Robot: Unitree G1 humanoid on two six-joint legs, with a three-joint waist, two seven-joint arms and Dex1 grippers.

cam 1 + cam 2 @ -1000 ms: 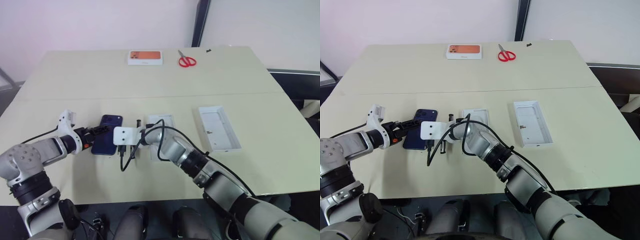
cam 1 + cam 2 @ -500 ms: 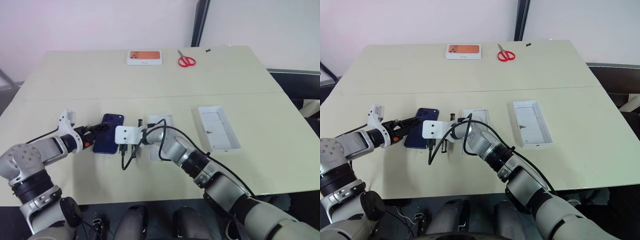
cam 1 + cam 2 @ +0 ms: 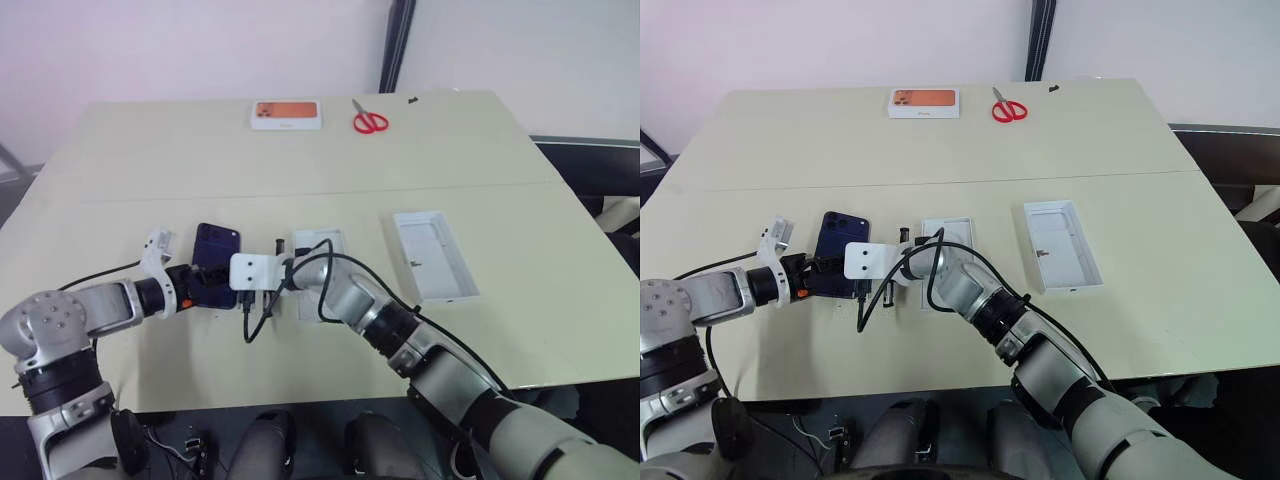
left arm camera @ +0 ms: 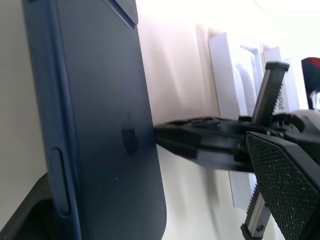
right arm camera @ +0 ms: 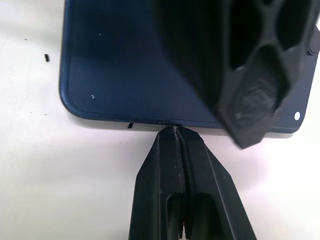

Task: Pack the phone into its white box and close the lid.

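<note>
No writing is legible to you. Your left gripper [image 3: 832,276] reaches right, jaws wide astride the phone [image 3: 839,252], which lies flat left of the white box [image 3: 953,236]; it has slid in along the phone. Your right gripper [image 5: 176,137], pinched empty, touches the phone's edge. The lid [image 3: 1061,244] sits farther right.

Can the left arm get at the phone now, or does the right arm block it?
Probably yes. The left gripper is already at the phone with its jaws open around it. The right gripper, jaws shut, only meets the phone's long edge from the other side and does not block the left arm.
</note>
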